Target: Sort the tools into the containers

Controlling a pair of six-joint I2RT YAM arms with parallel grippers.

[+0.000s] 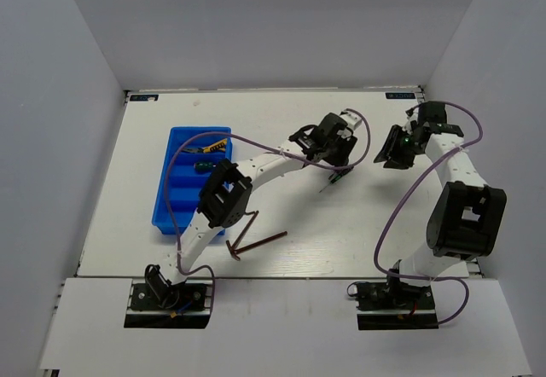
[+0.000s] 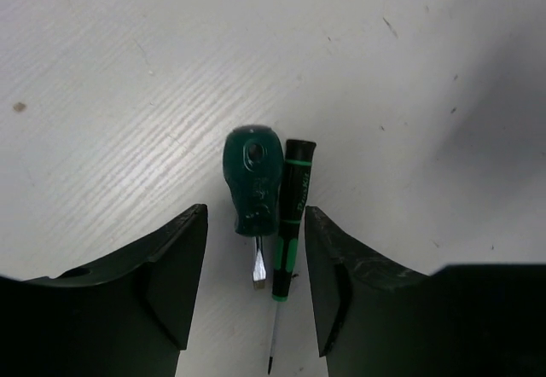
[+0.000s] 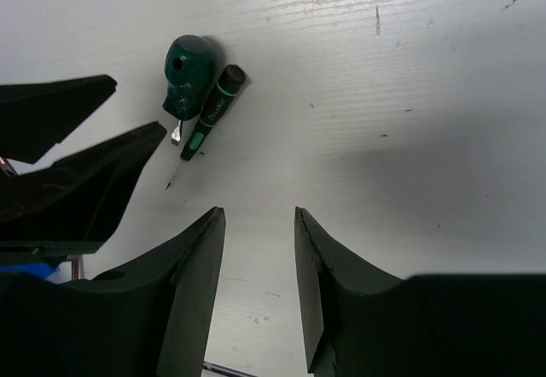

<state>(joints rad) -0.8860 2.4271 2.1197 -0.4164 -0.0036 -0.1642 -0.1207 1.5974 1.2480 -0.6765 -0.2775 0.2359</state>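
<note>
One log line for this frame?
left gripper: fingers open over stubby screwdriver and slim screwdriver | right gripper: fingers open, empty | phase: likely pre-grasp

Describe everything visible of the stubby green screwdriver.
The stubby screwdriver has a fat, dark green, plastic-looking handle with a hole near its rounded end and a short flat metal blade. It lies flat on the white table, close alongside the slim screwdriver, blade end between the left gripper's open fingers, which do not touch it.

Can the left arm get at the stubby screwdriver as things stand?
Probably yes: the left gripper hangs open over the stubby screwdriver, nothing covering it, though the slim screwdriver lies beside it.
</note>
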